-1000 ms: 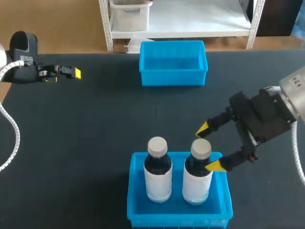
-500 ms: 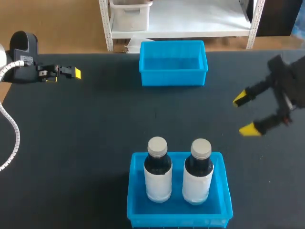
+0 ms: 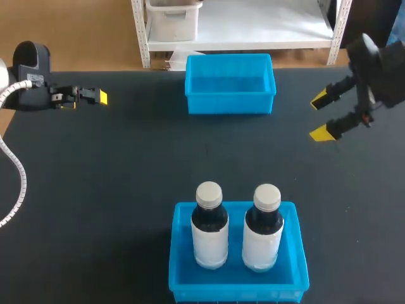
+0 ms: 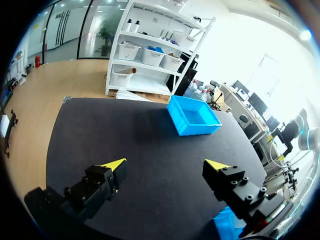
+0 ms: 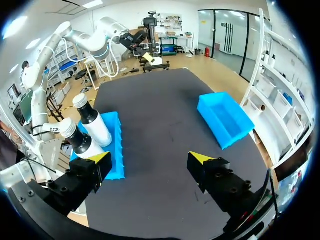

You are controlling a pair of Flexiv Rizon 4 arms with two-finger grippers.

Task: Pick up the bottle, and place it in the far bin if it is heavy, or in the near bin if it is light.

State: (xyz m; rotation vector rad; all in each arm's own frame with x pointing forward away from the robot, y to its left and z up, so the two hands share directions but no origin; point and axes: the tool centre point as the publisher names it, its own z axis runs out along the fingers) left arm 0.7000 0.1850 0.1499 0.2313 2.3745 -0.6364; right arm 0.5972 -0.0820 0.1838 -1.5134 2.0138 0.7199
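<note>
A dark grey-capped plastic bottle (image 3: 264, 228) and its twin (image 3: 209, 225) stand in the near blue plastic bin (image 3: 237, 290), well apart from the spread right tool (image 3: 320, 117) at far right. The left tool (image 4: 165, 164) is spread too.

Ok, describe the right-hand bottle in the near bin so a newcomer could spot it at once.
On the black table, find the blue bin nearest the robot, holding two upright bottles side by side. Both are dark with white labels and grey caps; yours is the right-hand bottle, on the robot's right of the other bottle.
</note>
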